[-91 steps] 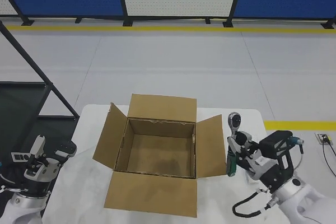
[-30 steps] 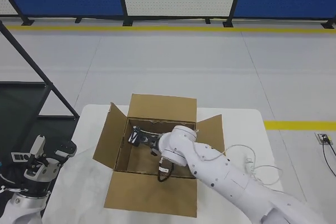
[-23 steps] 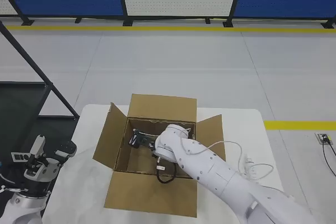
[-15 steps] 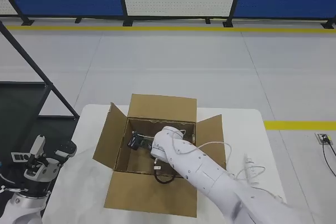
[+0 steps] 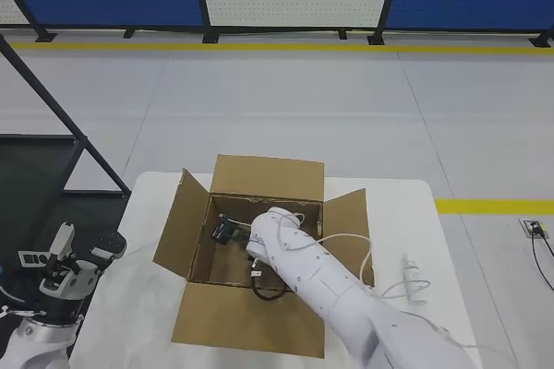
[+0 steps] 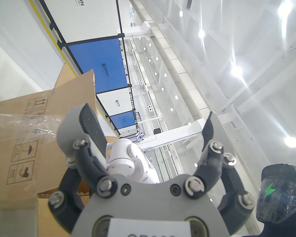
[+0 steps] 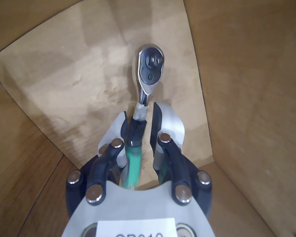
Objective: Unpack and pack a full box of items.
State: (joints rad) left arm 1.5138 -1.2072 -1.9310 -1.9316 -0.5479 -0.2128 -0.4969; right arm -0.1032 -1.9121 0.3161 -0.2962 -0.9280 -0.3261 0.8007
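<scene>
Top: right gripper (image 5: pixel 223 231) is down inside the box (image 5: pixel 258 175), near its middle. Left gripper (image 5: pixel 85 244) sits off the box at 8 o'clock.
Left wrist: fingers spread wide, holding nothing.
Right wrist: jaws slightly apart, ratchet wrench (image 7: pixel 149 67) handle between them against one pad, head over the box floor.

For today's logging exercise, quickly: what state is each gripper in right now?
Left gripper: open, holding nothing.
Right gripper: around the ratchet wrench handle inside the box; whether it grips cannot be told.
</scene>
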